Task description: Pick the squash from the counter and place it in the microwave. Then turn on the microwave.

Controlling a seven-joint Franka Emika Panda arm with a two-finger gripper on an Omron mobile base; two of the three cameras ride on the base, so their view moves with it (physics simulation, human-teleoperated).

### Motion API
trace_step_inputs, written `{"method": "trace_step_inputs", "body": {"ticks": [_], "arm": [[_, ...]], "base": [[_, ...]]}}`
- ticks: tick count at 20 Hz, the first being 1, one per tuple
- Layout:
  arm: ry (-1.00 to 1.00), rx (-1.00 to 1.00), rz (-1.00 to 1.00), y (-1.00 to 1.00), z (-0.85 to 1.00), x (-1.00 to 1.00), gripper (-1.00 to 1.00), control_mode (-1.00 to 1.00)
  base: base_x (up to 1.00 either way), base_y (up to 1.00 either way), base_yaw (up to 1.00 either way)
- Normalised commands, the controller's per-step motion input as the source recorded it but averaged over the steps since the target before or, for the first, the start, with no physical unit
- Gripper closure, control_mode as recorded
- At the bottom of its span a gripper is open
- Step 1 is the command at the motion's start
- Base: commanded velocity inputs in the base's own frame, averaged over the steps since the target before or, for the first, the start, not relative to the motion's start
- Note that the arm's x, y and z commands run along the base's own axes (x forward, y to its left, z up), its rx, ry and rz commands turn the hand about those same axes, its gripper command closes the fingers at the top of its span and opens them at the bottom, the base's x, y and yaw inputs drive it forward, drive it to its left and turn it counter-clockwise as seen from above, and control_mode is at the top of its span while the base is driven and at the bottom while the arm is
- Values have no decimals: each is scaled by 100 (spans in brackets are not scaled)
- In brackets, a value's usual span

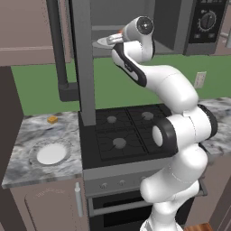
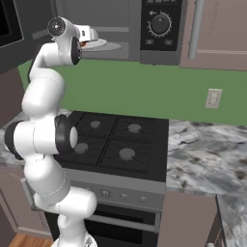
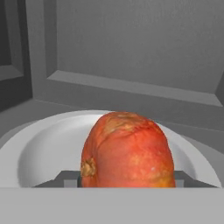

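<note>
squash [image 3: 127, 151] over plate [image 3: 43, 148], inside microwave [image 3: 131, 52].

Hand view: squash [image 3: 127, 151] blocks your look at the fingertips, just grey bits poking out at 9 and 3 o'clock, so grip contact can't be called. Squash bottom cut by the lower band. White plate [image 3: 39, 153] runs off at 9 o'clock. Left base view: microwave [image 1: 135, 27] top cropped at 12, its open door hides the cavity's left part.

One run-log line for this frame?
stage: placing | gripper: closed on squash | squash: over white plate inside microwave | door: open
</note>
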Motion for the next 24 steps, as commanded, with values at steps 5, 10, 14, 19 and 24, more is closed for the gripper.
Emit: {"method": "trace_step_inputs", "body": {"ticks": [5,10,14,19,24], "arm": [[0,0,0,3,0,8,-100,-100],[0,0,0,0,0,2,-100,-100],[0,0,0,0,0,0,-100,-100],[0,0,0,0,6,0,-100,-100],[0,0,-1,-3,20,-2,-100,-100]], "base": [[0,0,0],[0,0,0],[0,0,0],[0,0,0],[0,0,0]]}}
